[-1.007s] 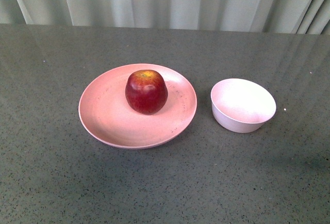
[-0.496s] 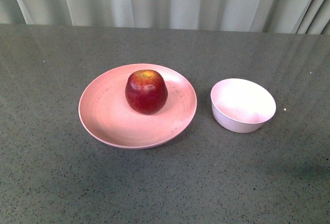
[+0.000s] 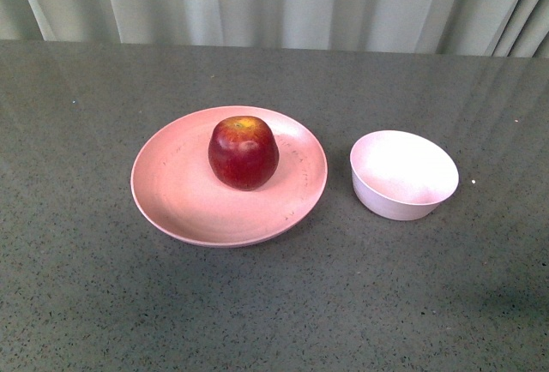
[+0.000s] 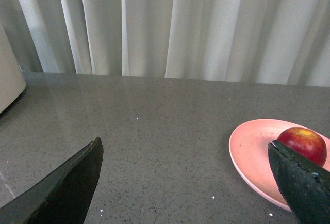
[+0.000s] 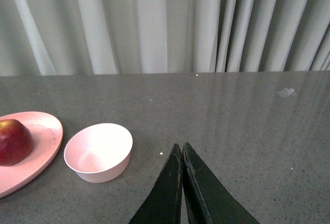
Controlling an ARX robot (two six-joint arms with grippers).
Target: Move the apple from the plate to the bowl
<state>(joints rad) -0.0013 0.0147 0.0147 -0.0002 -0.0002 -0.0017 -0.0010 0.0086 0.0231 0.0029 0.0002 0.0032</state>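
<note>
Apple (image 3: 244, 153) on plate (image 3: 176, 192), bowl (image 3: 391, 204) alongside

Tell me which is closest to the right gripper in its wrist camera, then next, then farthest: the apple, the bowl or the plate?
From the shut right gripper:
1. Bowl, standing by itself on the table.
2. Plate, its rim just beyond the bowl.
3. Apple, sitting on the plate, past that rim.
</note>
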